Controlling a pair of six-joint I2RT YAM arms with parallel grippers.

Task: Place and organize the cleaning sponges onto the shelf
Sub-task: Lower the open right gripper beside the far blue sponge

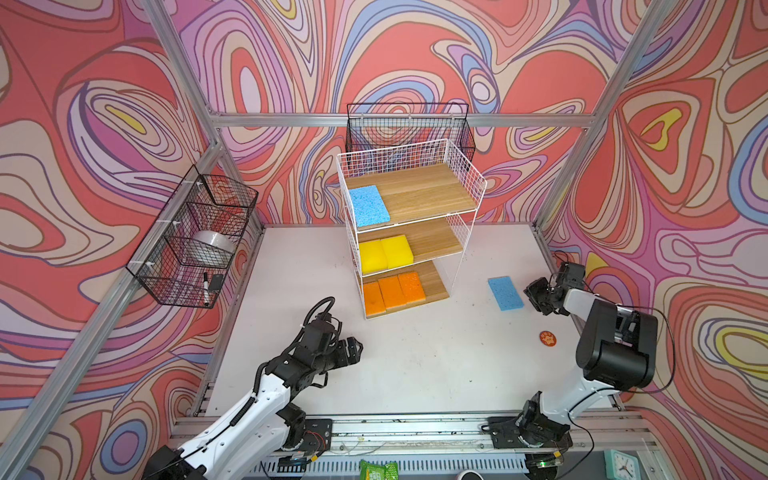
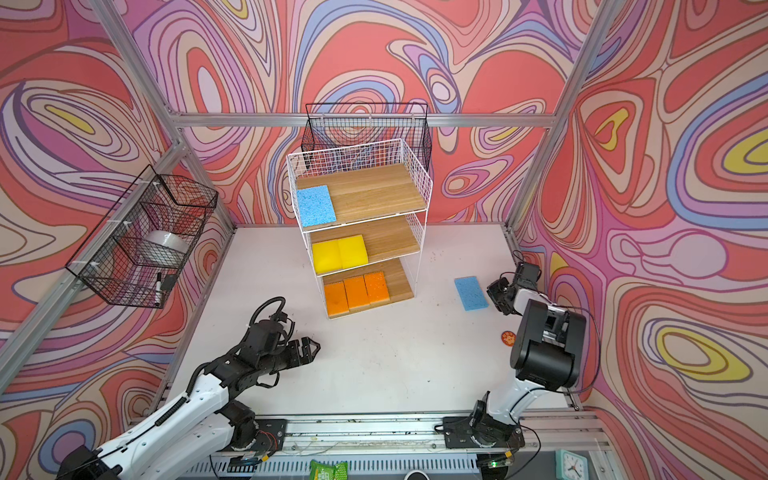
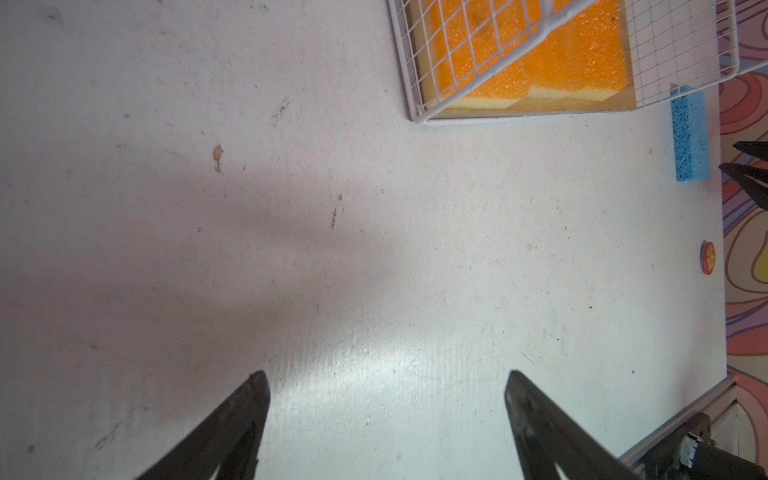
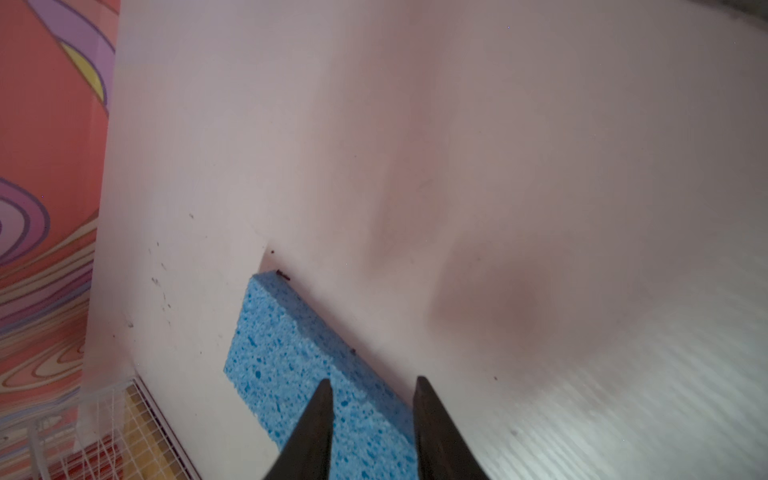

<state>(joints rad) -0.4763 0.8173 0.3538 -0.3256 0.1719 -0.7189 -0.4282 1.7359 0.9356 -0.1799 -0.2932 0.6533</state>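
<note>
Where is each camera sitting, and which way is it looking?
Both top views: high above the front, looking down on the table and the shelf; both arms show, left gripper and right gripper.
Left wrist: on the left arm, looking across the table toward the orange sponges on the bottom tier; its two fingers show.
Right wrist: on the right arm, close over the blue sponge lying on the table; its two fingers show.
Shared: every view catches that blue sponge.

Bright even light, soft shadows & glare on table (image 3: 357, 374), rt wrist view blurry.
</note>
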